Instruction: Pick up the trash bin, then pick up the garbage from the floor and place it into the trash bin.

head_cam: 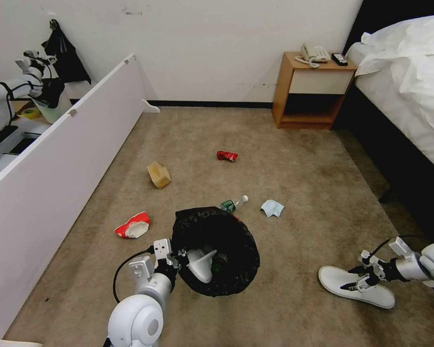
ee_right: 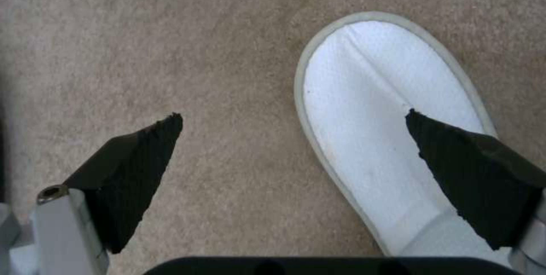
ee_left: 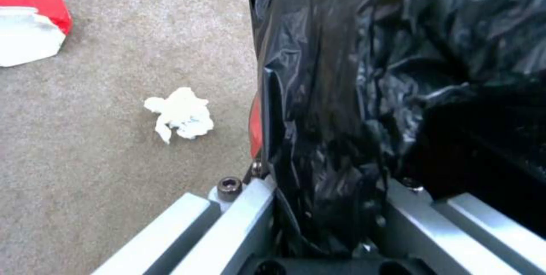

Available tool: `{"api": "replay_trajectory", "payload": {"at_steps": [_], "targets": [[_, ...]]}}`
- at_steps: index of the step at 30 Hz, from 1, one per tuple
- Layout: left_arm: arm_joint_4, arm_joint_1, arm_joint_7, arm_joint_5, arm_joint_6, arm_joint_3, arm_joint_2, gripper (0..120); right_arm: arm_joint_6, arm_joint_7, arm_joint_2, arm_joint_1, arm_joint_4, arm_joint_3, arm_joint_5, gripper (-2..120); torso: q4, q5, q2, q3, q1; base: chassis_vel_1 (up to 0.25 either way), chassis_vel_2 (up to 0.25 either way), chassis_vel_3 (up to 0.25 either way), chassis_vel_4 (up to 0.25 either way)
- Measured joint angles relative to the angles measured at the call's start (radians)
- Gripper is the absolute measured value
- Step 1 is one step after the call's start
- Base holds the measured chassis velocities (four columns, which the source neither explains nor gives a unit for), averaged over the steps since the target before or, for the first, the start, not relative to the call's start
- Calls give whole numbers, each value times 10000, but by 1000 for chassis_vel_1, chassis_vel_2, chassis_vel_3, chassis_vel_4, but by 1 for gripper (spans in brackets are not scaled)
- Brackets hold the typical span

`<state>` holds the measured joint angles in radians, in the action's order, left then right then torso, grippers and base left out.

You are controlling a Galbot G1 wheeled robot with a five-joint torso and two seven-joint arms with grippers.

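Slipper (head_cam: 354, 287) lay flat on carpet (head_cam: 299, 183), near right. It looked light, soft and floppy; best pinched across one edge. Right gripper (head_cam: 364, 278) hung over it, fingers wide apart, one over the sole. Left gripper (head_cam: 174, 259) was clamped on bin (head_cam: 217, 250) rim, near centre. Cup (head_cam: 132, 225) lay left; bottle (head_cam: 234, 204) beyond the bin.
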<state>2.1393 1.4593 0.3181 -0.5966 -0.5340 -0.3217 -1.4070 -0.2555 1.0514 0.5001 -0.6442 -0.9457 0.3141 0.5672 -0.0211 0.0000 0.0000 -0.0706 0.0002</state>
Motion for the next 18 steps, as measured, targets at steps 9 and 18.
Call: {"api": "replay_trajectory", "payload": {"at_steps": [9, 18], "targets": [[-104, -81, 0, -79, 6, -39, 15, 0, 64, 23, 314, 260, 381, 221, -94, 100, 0, -1, 0, 0, 0, 0, 0, 0, 0], [-198, -140, 6, -113, 7, -37, 7, 0, 166, 80, 355, 268, 652, 229, -194, 100, 0, -1, 0, 0, 0, 0, 0, 0, 0]]}}
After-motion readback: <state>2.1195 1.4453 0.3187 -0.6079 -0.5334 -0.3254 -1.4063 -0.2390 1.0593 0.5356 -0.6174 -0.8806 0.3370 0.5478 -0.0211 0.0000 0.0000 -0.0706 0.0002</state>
